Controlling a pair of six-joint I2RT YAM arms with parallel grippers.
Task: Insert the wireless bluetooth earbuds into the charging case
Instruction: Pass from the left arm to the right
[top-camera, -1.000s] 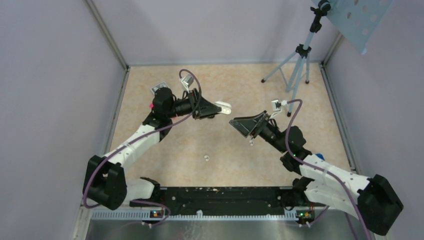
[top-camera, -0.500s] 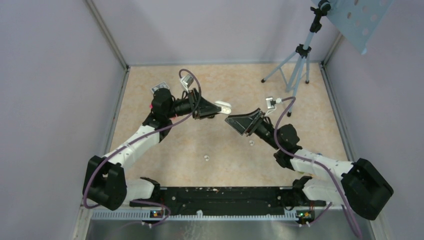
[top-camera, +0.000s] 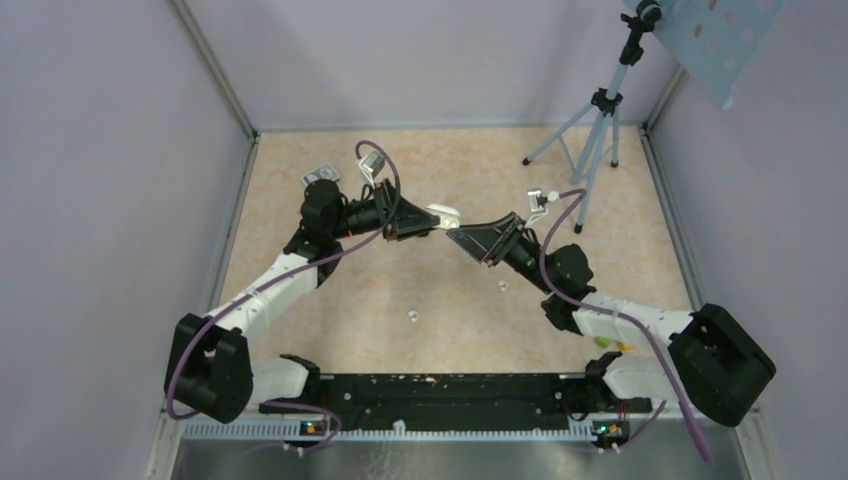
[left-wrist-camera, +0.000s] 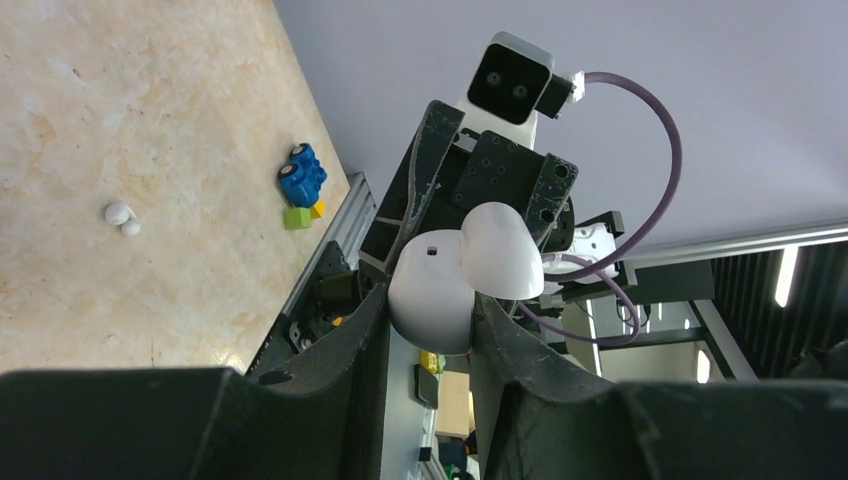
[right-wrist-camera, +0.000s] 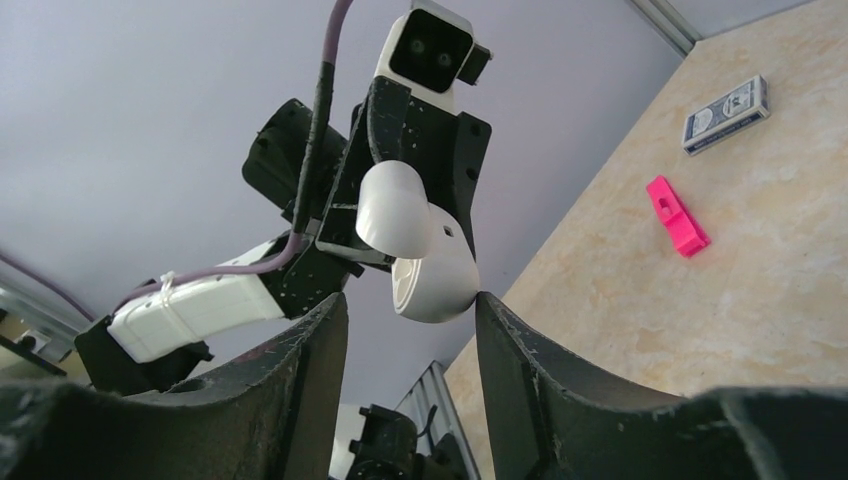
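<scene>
Clamping the charging case (left-wrist-camera: 430, 285), judged light, rigid and slick, by its lower half at frame centre, the left gripper (left-wrist-camera: 430, 310) holds firm; the right gripper (right-wrist-camera: 410, 300) stands parted, empty.

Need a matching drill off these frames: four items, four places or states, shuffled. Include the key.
Items:
1 case
2 earbud
3 blue toy
4 pink clip

Places or states:
a near the card box
b held in the left gripper, lid open
c by the metal rail
d white, loose on the table

Pairs: 1-b; 2-d; 3-c; 4-a
</scene>
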